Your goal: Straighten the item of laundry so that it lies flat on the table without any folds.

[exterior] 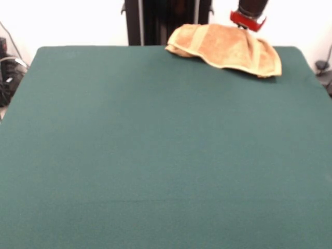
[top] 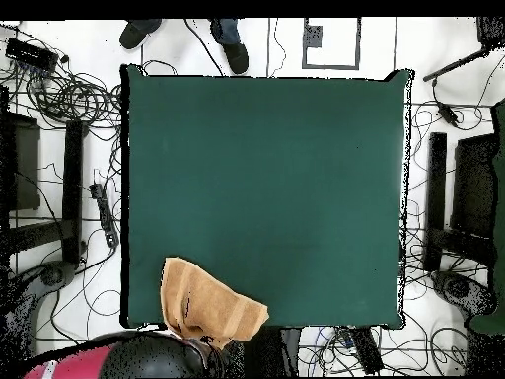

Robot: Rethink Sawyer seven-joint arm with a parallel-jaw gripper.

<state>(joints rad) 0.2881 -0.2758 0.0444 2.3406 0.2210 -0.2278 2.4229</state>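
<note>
**Soft cloth on matt felt**

The towel [exterior: 228,49] is orange-tan terry cloth, nubbly and dull, crossed by paler woven bands [exterior: 199,39] that look flat and smooth. The desk [exterior: 155,155] wears a dark green felt-like covering, matt and even. Above the towel, the pincer's red collar [exterior: 248,21] looks like hard, slightly glossy plastic.

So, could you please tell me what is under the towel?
The towel lies bunched on the green table at its edge, below the end effector. Its folds hide whatever lies beneath them.
</note>
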